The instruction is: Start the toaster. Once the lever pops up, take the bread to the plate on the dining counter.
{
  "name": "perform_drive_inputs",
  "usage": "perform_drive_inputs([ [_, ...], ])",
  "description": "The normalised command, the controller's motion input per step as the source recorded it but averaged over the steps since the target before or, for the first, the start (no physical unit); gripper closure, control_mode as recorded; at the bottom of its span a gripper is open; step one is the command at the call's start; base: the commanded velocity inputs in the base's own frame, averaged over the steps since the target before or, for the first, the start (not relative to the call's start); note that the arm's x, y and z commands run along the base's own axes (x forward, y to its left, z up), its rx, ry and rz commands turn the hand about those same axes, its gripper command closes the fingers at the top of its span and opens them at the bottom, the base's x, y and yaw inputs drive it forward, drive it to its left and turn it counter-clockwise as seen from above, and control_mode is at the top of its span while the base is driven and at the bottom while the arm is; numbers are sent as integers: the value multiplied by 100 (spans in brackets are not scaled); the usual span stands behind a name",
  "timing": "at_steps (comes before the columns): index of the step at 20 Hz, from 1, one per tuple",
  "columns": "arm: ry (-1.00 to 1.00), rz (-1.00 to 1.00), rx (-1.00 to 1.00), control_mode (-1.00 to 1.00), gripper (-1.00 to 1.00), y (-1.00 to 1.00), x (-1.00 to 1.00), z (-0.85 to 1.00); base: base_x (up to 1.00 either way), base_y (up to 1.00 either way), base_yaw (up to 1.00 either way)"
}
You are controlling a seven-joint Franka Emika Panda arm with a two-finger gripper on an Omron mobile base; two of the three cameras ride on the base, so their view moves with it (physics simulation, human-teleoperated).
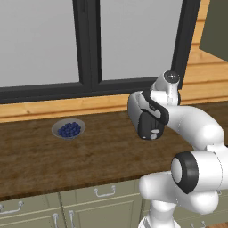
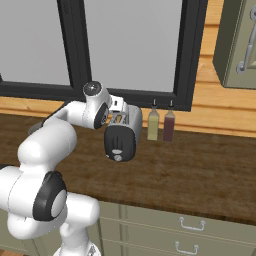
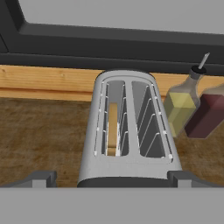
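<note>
The silver-white toaster (image 3: 129, 127) stands on the dark wood worktop (image 1: 40, 156) below the window. Its black end face (image 2: 119, 144) points toward me. The tan bread (image 3: 112, 126) sits low in the left slot, and the right slot is empty. My gripper (image 3: 113, 180) hovers just above the toaster's near end and is open, with one fingertip (image 3: 41, 178) on each side and nothing between them. A small pale lever tab and the knob show low on the end face; I cannot tell the lever's position. The plate and the dining counter are out of view.
Two bottles, olive (image 2: 153, 125) and dark red (image 2: 169, 126), stand close to the right of the toaster by the window sill. A grey bowl of blueberries (image 1: 68, 129) sits far left on the worktop. Green cabinet drawers (image 2: 190, 225) run below.
</note>
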Motion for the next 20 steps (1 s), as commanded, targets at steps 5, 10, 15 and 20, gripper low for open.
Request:
perform_drive_inputs([
  [5, 0, 0, 0, -100, -100, 0, 0, 0, 0, 0, 0],
  [10, 0, 0, 0, -100, -100, 0, 0, 0, 0, 0, 0],
  [15, 0, 0, 0, -100, -100, 0, 0, 0, 0, 0, 0],
  [20, 0, 0, 0, -100, -100, 0, 0, 0, 0, 0, 0],
])
